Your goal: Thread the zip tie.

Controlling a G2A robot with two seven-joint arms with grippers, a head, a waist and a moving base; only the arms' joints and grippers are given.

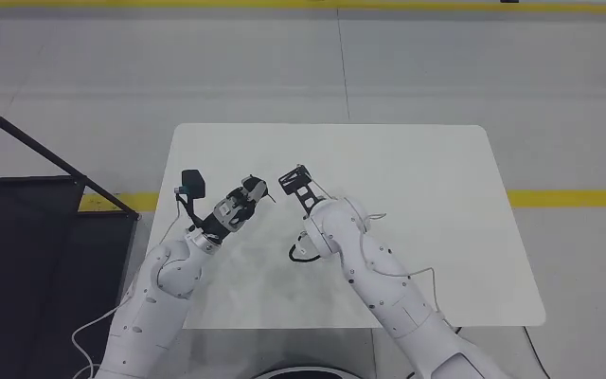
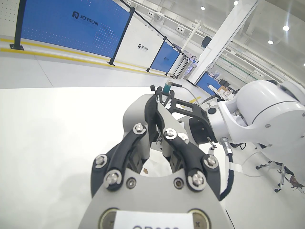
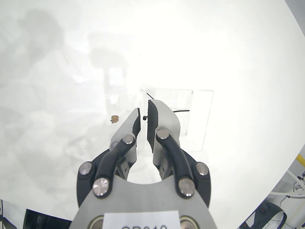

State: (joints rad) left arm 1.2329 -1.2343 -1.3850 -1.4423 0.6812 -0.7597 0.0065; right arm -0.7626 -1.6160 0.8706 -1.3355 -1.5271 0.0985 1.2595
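Closest to my right wrist camera is the right gripper, pointing down at the white table with its fingers parted by a narrow gap — released, not clamped. Through that gap I see the small black head of the zip tie. Its thin strap comes out from behind one finger and runs across a clear sheet. A short curl of strap also shows just past the fingertips. Whether the head touches a pad, I cannot tell. A brown speck sits on the table just beside the gripper's other finger.

On my left wrist camera the left gripper is clenched — its pads meet, and whether anything thin is pinched there I cannot tell. Right behind its tips is the black bracket on the right arm's wrist. From the top camera I see both grippers over the left part of the table, the left one angled toward the right one, tips near each other but apart.
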